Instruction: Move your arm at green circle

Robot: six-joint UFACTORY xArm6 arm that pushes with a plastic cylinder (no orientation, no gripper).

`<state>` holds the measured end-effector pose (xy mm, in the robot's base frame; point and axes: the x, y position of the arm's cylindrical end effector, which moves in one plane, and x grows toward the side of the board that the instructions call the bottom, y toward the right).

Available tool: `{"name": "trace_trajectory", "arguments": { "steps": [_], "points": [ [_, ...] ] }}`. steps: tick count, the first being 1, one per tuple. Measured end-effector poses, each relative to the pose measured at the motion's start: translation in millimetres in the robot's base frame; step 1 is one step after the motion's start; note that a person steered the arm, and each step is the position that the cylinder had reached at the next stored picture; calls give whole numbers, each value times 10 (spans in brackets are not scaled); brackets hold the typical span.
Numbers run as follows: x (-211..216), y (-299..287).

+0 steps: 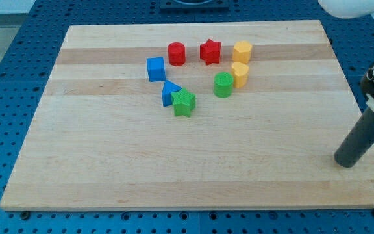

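The green circle (pixel 223 85) is a short green cylinder standing on the wooden board (pixel 109 169), right of centre in the cluster of blocks. It touches or nearly touches a yellow heart-like block (pixel 240 74) at its upper right. My tip (pixel 345 160) rests near the board's right edge, far to the right of and below the green circle. Nothing touches the tip.
A green star (pixel 184 103) lies beside a blue triangle (pixel 170 92). A blue cube (pixel 155 69), a red cylinder (pixel 176 53), a red star (pixel 210 51) and a yellow hexagon (pixel 242 51) ring the top of the cluster. Blue perforated table (pixel 5 97) surrounds the board.
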<state>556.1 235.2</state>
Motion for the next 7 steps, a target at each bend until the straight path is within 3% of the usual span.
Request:
{"name": "trace_trajectory", "arguments": {
  "steps": [7],
  "points": [
    [-285,0]
  ]
}}
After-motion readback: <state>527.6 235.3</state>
